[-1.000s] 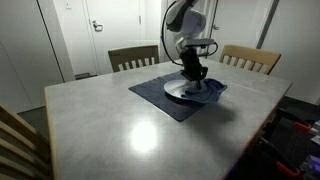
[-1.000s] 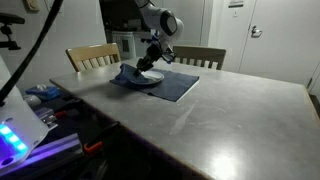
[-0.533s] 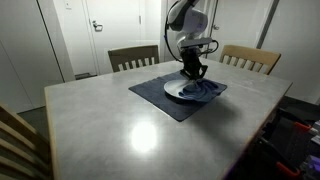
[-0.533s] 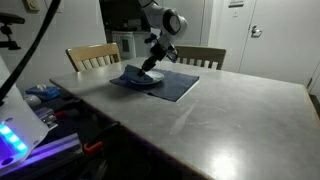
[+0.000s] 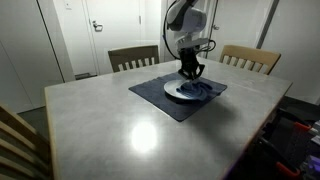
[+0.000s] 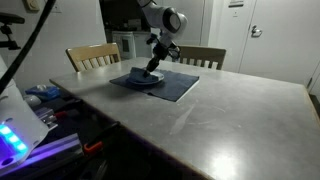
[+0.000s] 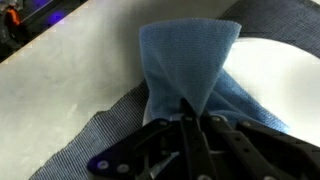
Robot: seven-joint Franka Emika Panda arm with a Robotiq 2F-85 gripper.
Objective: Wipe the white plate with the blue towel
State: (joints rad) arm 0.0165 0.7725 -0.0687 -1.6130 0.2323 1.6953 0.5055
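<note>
Gripper (image 7: 196, 122) clenched on blue towel (image 7: 185, 65), has moved sideways, dragging cloth across white plate (image 7: 285, 80); wipe stroke underway, likely more passes needed

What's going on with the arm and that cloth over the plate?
The robot's hand is shut on the blue towel, pinching it at a bunched point, as the wrist view shows. The towel drapes down onto the white plate, which sits on a dark placemat on the grey table. The hand is just above the plate, so this looks like the middle of a wipe.
</note>
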